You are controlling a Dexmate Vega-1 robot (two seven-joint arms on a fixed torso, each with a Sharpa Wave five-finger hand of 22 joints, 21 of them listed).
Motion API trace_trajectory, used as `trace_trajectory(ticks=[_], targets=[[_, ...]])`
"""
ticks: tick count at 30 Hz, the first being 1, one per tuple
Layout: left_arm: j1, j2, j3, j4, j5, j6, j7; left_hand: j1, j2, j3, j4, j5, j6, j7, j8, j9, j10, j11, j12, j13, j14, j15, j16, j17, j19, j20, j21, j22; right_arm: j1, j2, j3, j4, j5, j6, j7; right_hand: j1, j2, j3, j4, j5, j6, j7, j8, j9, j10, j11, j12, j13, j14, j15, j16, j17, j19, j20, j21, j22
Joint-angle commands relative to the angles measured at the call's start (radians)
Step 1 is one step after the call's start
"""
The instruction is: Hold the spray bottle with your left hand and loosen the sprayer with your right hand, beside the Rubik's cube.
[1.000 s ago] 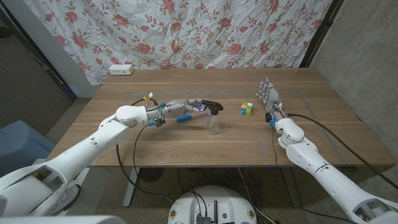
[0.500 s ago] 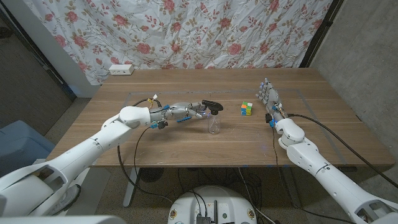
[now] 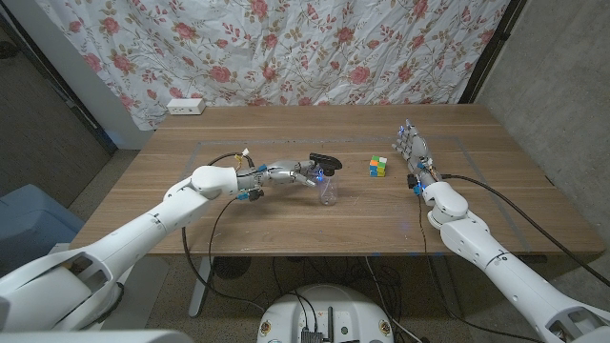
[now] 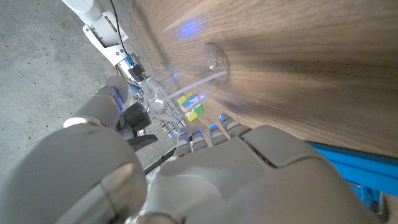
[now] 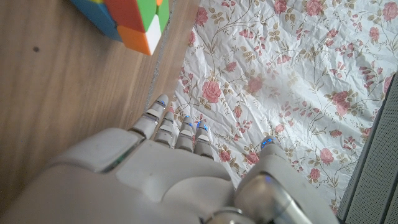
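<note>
just ahead of the left hand, touching or nearly touching its fingertips, stands the clear spray bottle with its black sprayer on top, upright on the wooden counter. the left wrist view looks along the back of the left hand at the transparent bottle body, with the fingers reaching toward it and parted enough to take it; i cannot tell whether they already press on the plastic, so i judge the hand to be spread and not yet gripping. the step in hand, then, is the first one: getting the left hand around the bottle.

beyond the bottle from the left hand, and between it and the right hand, lies the rubik's cube. the right hand is held above the counter with fingers extended close together, holding nothing; its wrist view shows the cube near, ahead of the fingertips.

the next move calls for the left fingers to wrap the bottle's body below the sprayer and hold it firm without tipping it, since it looks light. only then should the right hand cross past the cube to the black sprayer head and twist it loose, keeping clear of the cube.
</note>
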Motion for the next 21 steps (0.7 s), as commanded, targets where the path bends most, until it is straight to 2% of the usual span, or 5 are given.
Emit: trace_trajectory(ticks=[1, 11, 21], targets=[[-0.005, -0.036, 0.019, 0.038, 0.025, -0.028, 0.027, 0.016, 0.000, -0.006, -0.003, 0.007, 0.007, -0.001, 0.011, 0.005, 0.010, -0.005, 0.007, 0.005, 0.008, -0.029, 0.006, 0.003, -0.004, -0.053, 0.004, 0.003, -0.009, -0.007, 0.005, -0.006, 0.007, 0.000, 0.004, -0.005, -0.003, 0.000, -0.008, 0.002, -0.003, 0.002, 0.002, 0.003, 0.000, 0.005, 0.007, 0.002, 0.003, 0.000, 0.003, 0.002, 0.005, 0.002, 0.005, 0.003], [-0.021, -0.073, 0.029, 0.092, 0.026, -0.055, 0.026, 0.037, -0.001, -0.010, -0.003, 0.007, 0.027, -0.004, 0.018, 0.005, 0.039, -0.017, 0.015, 0.005, 0.034, -0.039, 0.012, 0.003, 0.007, -0.051, 0.008, 0.003, -0.018, -0.017, 0.009, -0.020, 0.007, -0.005, 0.004, -0.006, -0.002, 0.000, -0.011, 0.003, -0.002, 0.002, 0.002, 0.003, 0.001, 0.006, 0.008, 0.002, 0.004, 0.000, 0.004, 0.001, 0.006, 0.003, 0.005, 0.003], [-0.029, -0.102, 0.034, 0.132, 0.043, -0.084, 0.056, 0.077, 0.006, -0.012, -0.003, 0.000, 0.073, 0.003, 0.035, 0.007, 0.074, -0.013, 0.021, 0.008, 0.061, -0.047, 0.012, 0.004, 0.022, -0.025, 0.010, 0.004, -0.029, -0.022, 0.013, -0.030, 0.016, -0.009, 0.006, -0.007, 0.000, 0.000, -0.013, 0.003, -0.003, 0.002, 0.002, 0.003, 0.001, 0.004, 0.008, 0.002, 0.004, -0.001, 0.005, 0.001, 0.008, 0.004, 0.005, 0.003]])
